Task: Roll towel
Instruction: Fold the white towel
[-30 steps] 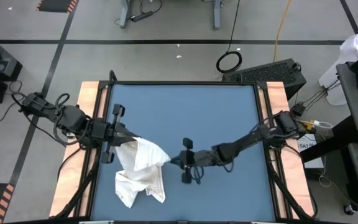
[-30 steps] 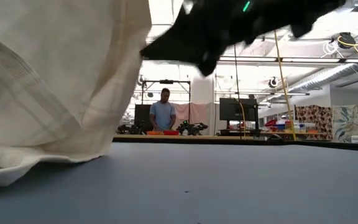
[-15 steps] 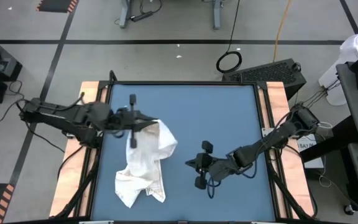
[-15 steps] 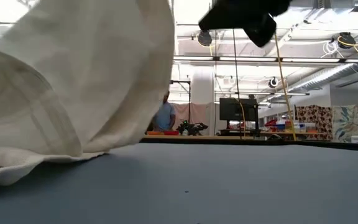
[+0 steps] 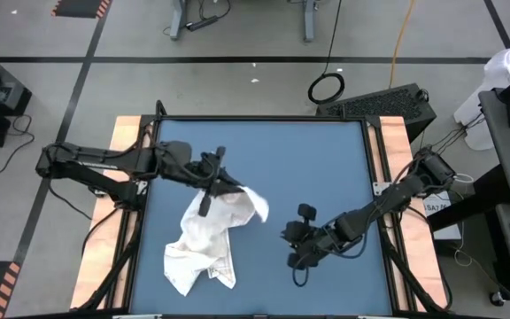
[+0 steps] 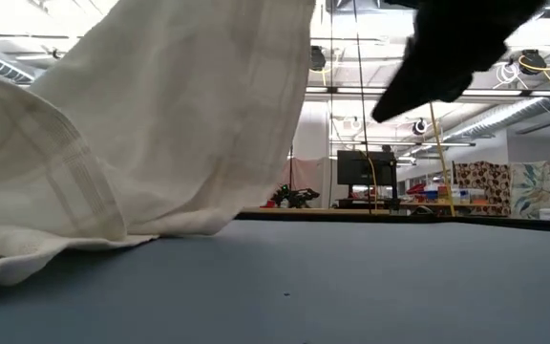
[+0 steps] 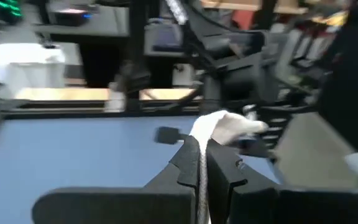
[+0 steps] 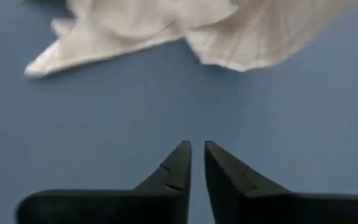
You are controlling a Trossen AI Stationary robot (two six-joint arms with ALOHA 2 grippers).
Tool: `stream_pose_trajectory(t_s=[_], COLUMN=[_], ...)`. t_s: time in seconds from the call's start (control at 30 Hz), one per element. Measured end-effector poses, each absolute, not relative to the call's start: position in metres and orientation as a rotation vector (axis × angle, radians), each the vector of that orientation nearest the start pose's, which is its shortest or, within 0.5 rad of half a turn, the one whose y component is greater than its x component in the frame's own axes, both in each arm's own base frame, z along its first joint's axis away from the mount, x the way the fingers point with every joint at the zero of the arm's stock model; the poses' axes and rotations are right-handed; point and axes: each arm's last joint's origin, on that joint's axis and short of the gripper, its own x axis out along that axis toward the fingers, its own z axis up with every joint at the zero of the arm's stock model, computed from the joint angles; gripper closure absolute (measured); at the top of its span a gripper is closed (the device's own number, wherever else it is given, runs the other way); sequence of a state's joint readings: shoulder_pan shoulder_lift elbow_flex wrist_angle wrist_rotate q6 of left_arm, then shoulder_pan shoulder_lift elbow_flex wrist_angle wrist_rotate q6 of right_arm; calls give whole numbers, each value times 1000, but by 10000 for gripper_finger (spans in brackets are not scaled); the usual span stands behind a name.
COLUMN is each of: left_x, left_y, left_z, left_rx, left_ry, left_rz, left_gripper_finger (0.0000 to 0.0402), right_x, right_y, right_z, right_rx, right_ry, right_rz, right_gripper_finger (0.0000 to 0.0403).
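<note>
Towel [image 5: 209, 237] in closed left tool [image 5: 220, 185]

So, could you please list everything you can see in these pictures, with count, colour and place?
towel: one, white with faint plaid lines, crumpled on the left half of the table, one edge lifted.
table: one, blue top with light wooden side rails, centre of the high view.
cable coil: one, black, on the floor beyond the table's far edge.
monitor: one, dark, in the room behind the table in the low view.
left gripper: one, dark, above the towel's upper edge, shut on the towel; the cloth shows between its fingers in the left wrist view.
right gripper: one, dark, over bare table to the right of the towel, holding nothing, fingers nearly together with a thin gap.
</note>
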State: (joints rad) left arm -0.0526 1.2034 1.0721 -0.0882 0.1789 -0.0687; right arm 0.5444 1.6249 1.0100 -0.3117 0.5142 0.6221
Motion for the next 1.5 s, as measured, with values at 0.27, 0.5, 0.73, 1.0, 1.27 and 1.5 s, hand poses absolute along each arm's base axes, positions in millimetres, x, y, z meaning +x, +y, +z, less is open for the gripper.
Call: stream_pose_trajectory(t_s=[0.27, 0.5, 0.73, 1.0, 1.27, 1.5], left_x=[271, 283, 295, 302, 304, 303], left_y=[-18, -18, -19, -17, -4, -2], left_z=[348, 335, 320, 314, 315, 315], left_rx=[-89, -112, -117, -112, -124, -126], left_ry=[303, 348, 405, 414, 397, 400], left_rz=[-197, -184, -176, -170, -128, -121], left_gripper_finger=[390, 390, 390, 390, 390, 390], right_x=[281, 300, 309, 318, 333, 336], right_y=[161, 161, 161, 149, 148, 143], right_z=[201, 229, 248, 248, 228, 228], right_rx=[58, -57, -193, -178, -232, -235], right_ry=[715, 342, 223, 235, 263, 216], right_rz=[-278, -458, -466, -399, -368, -525], right_gripper_finger=[248, 195, 152, 170, 208, 251])
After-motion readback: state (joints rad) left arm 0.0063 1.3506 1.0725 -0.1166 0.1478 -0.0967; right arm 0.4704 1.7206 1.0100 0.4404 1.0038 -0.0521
